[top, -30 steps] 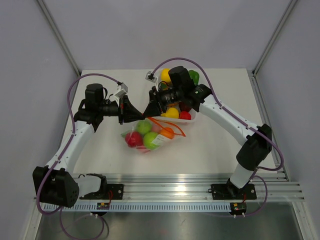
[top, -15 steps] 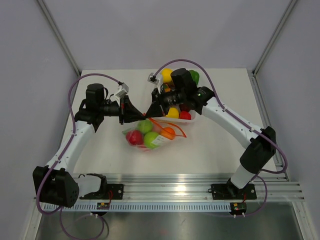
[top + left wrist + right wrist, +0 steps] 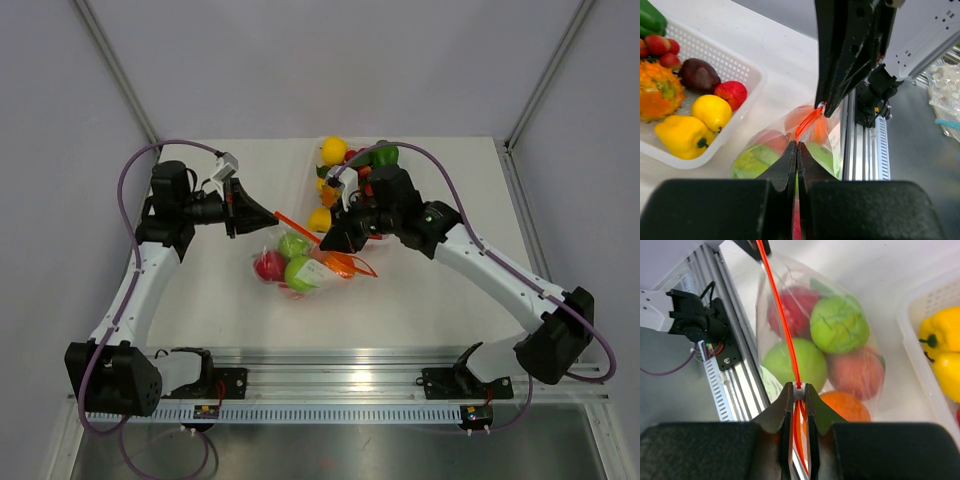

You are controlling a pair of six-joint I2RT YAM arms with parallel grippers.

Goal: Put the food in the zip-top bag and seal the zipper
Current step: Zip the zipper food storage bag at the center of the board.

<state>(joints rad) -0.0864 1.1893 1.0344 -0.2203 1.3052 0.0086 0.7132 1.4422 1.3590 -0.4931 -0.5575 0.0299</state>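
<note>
We look down on a white table (image 3: 210, 290) that fills the middle of the top view. Plain grey walls (image 3: 330, 70) close it in, and metal posts (image 3: 115, 70) run up the corners at the upper left and upper right. A ribbed aluminium rail (image 3: 340, 372) crosses the bottom of the frame, where the arm bases are bolted.

The zip-top bag (image 3: 318, 276) lies at the centre of the table. Inside it we see food (image 3: 300, 272): two green pieces, a red one, a pinkish one and an orange one. The zipper (image 3: 781, 325) is stretched in a straight line between the two tools.

The left gripper (image 3: 268, 214) is clamped tight on the upper-left end of the strip. The right gripper (image 3: 326, 246) pinches the strip further along, its jaws nearly together.

A white lattice tray (image 3: 757, 75) stands just above the bag in the top view. It holds more toy produce, among it a yellow pepper (image 3: 682, 135).
</note>
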